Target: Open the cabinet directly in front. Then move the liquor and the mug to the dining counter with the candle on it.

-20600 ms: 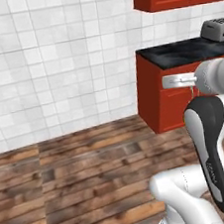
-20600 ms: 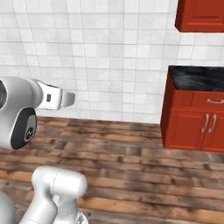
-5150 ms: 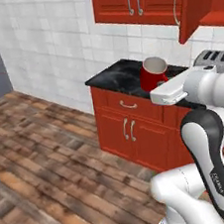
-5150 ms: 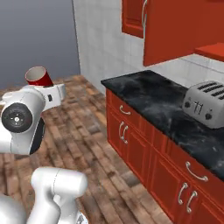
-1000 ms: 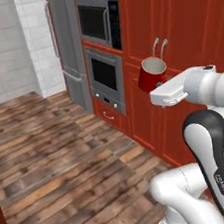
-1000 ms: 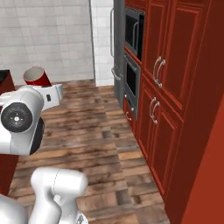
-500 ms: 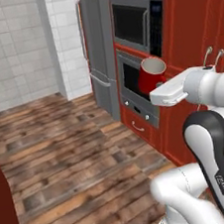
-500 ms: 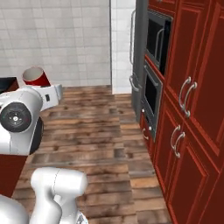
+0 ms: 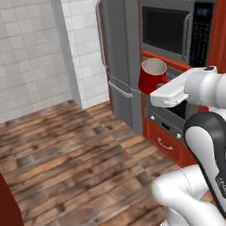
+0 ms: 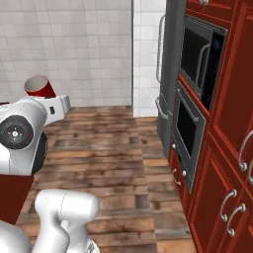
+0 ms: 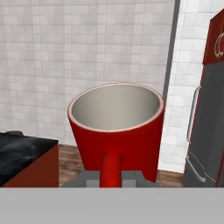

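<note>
Beside the grey refrigerator (image 9: 123, 58), above the wood floor (image 9: 65, 156), the gripper (image 11: 112, 175) holds the red mug (image 9: 152, 75), fingers clamped tight on it, mouth tilted up.

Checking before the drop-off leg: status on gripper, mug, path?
Gripper shut on the mug, mug upright, mouth up, inside empty. Fridge and wall oven to the right. Wood floor ahead open.

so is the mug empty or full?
Empty: hand view looks into the mug and shows only its bare pale inside, while held in the pincer.
</note>
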### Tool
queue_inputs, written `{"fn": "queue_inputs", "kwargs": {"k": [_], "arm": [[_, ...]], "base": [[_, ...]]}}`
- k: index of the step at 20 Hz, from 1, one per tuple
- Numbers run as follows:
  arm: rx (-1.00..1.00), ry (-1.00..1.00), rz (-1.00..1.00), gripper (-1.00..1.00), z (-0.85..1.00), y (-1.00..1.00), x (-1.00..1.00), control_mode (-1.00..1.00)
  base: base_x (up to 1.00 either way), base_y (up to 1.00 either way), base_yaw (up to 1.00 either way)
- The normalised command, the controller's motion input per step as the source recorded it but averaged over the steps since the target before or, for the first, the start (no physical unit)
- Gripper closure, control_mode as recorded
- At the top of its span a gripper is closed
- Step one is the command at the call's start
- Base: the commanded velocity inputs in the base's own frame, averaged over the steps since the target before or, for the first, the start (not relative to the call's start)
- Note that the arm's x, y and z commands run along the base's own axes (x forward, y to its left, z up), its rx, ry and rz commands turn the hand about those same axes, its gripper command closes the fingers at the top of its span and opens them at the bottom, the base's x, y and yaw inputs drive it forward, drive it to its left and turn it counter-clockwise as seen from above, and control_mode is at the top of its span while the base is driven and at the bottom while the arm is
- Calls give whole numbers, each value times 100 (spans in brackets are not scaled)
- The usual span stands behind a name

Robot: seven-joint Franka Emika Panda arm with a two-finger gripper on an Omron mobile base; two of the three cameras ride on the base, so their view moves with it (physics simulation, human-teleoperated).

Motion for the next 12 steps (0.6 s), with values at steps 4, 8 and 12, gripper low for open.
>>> {"fn": "queue_inputs", "kwargs": {"k": [4,8,12], "arm": [[0,0,0,100,0,0,0,100],[0,0,0,100,0,0,0,100],[0,0,0,100,0,0,0,100]], "base": [[100,27,7],[100,19,7],[100,13,7]]}}
